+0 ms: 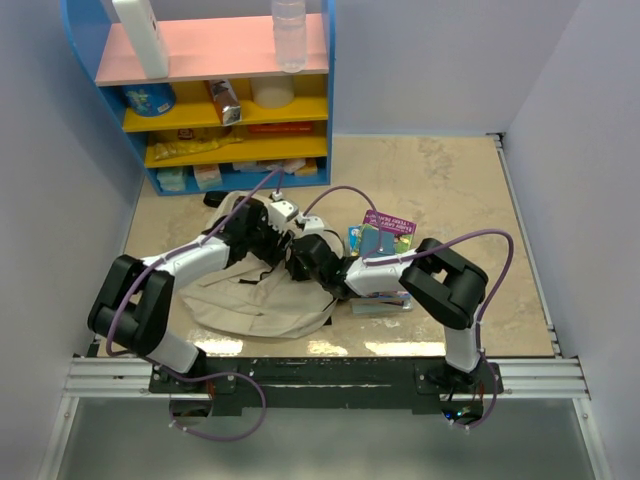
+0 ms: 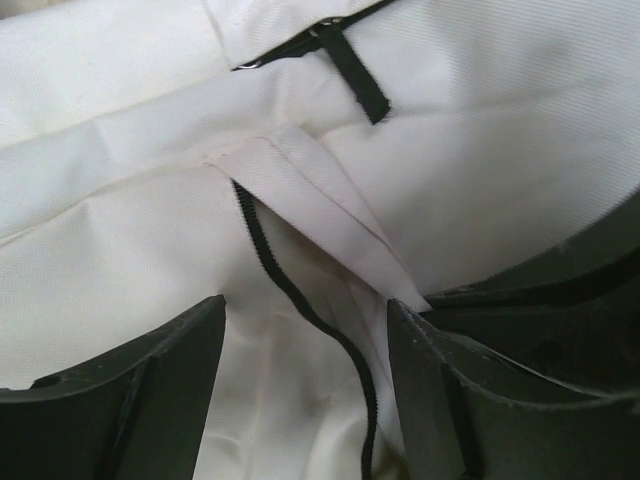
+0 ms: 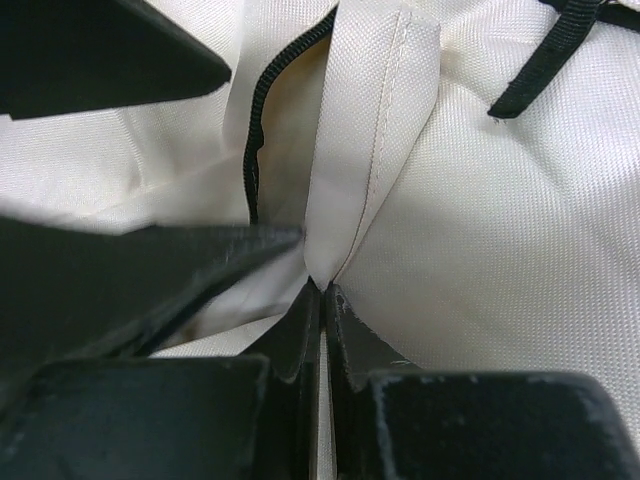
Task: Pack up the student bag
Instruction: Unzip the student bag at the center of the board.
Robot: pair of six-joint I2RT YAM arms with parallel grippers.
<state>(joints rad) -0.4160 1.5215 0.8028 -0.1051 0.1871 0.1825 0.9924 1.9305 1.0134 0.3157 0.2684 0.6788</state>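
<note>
Two dark fingertips, those of the right gripper [image 3: 322, 290], are pressed together on the lower point of a stitched cream flap [image 3: 365, 130], pinching it. Just left of the flap a black zipper [image 3: 255, 110] edges a narrow slit in the fabric. A black strap [image 3: 545, 65] lies at the far right.

The left gripper [image 2: 305, 310] stands with its jaws spread wide and nothing between them but cloth. The zipper line [image 2: 250, 225] runs down through the gap, and the flap's folded edge [image 2: 320, 200] slants toward the right-hand finger. The two grippers sit close together, almost touching, over the far part of the student bag [image 1: 250, 300].

The bag lies flat and slack on the table [image 1: 450, 180]. Its near edge is close to the arm bases and its far edge is close to the shelf [image 1: 210, 100]. A few books [image 1: 385, 235] lie just right of it, under the right arm. Beyond them, bare tabletop stretches to the right wall and far corner.
</note>
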